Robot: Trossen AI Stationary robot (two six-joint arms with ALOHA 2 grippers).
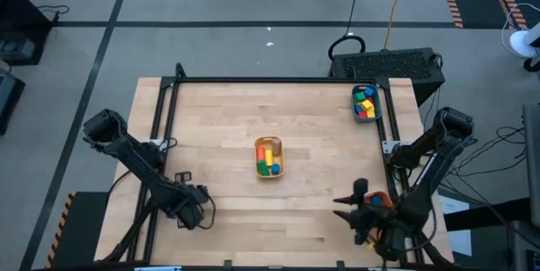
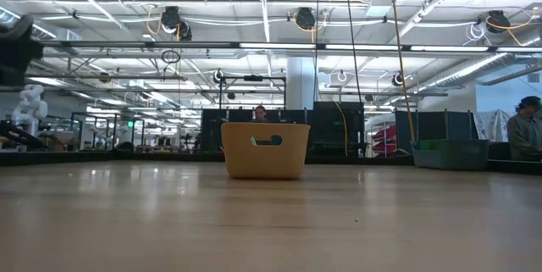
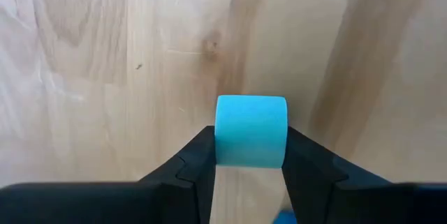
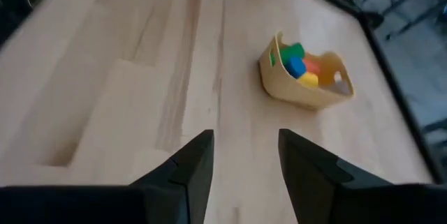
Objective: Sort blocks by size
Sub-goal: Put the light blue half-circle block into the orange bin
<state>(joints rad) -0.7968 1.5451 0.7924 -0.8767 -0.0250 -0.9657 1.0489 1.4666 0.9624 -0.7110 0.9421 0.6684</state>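
Left wrist view: a cyan block (image 3: 251, 131) is pinched between the tips of the left jaws (image 3: 250, 155) above the table (image 3: 105, 63); gripped firmly.

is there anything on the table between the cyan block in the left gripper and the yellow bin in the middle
Nothing visible. The left gripper clamps the cyan block near the table's front left; bare wood runs from there to the yellow bin.

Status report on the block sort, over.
Left claw closed on cyan block, near table's left front. Right claw open, empty, right front. Yellow bin mid-table holds blocks. Nothing in the way.
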